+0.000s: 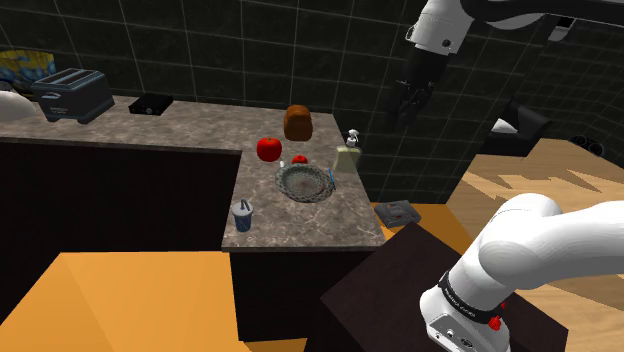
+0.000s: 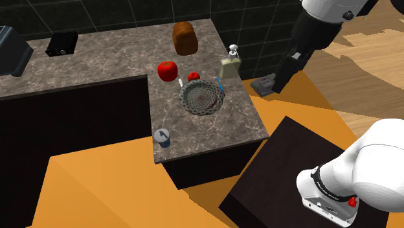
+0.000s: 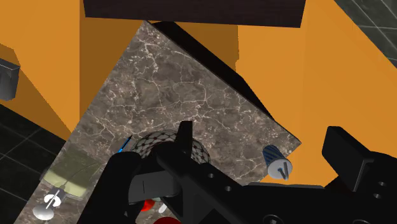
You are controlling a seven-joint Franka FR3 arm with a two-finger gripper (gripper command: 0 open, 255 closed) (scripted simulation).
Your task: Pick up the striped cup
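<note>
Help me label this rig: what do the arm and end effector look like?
The arm is white with rounded links and dark joints; a black band with white lettering and a red button sit near its base. The end effector is all black, with two fingers.

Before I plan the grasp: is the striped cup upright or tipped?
Upright: the striped cup stands on its base on the counter, rim upward.

This is a kitchen in a home. At the upper left of the shoulder view a toaster (image 1: 72,95) stands on an L-shaped, stone-pattern counter (image 1: 200,125), w/ dark cabinets (image 1: 120,200) below. Near the centre are a loaf of bread (image 1: 297,122), a red apple (image 1: 269,149) & a soap dispenser (image 1: 348,155). Behind is a dark tiled wall (image 1: 200,50); at right, a wood floor (image 1: 520,190).
</note>
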